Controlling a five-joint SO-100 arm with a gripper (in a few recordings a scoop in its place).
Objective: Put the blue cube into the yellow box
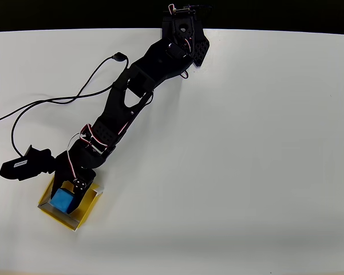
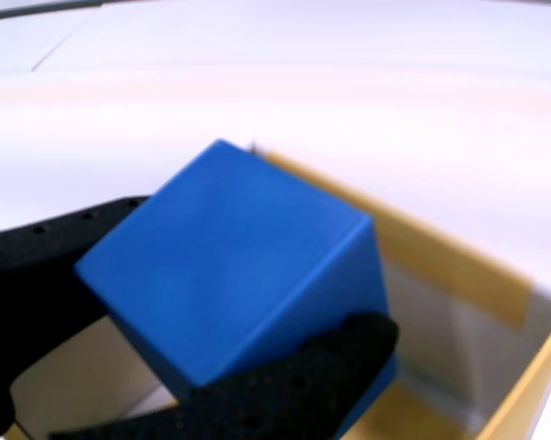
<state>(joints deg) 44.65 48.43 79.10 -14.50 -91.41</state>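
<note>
The blue cube (image 1: 63,199) sits between the black fingers of my gripper (image 1: 66,192), right over the yellow box (image 1: 86,209) at the lower left of the overhead view. In the wrist view the blue cube (image 2: 234,266) is large and tilted, pressed between one finger (image 2: 46,247) on the left and the other finger (image 2: 303,376) below it. My gripper (image 2: 183,321) is shut on the cube. Behind the cube, the wrist view shows the yellow box's wall (image 2: 440,257) and floor. I cannot tell whether the cube touches the box floor.
A black cable (image 1: 57,100) snakes over the white table (image 1: 246,143) left of the arm. The table's far edge meets a dark strip at the top of the overhead view. Open white surface lies to the right of the box.
</note>
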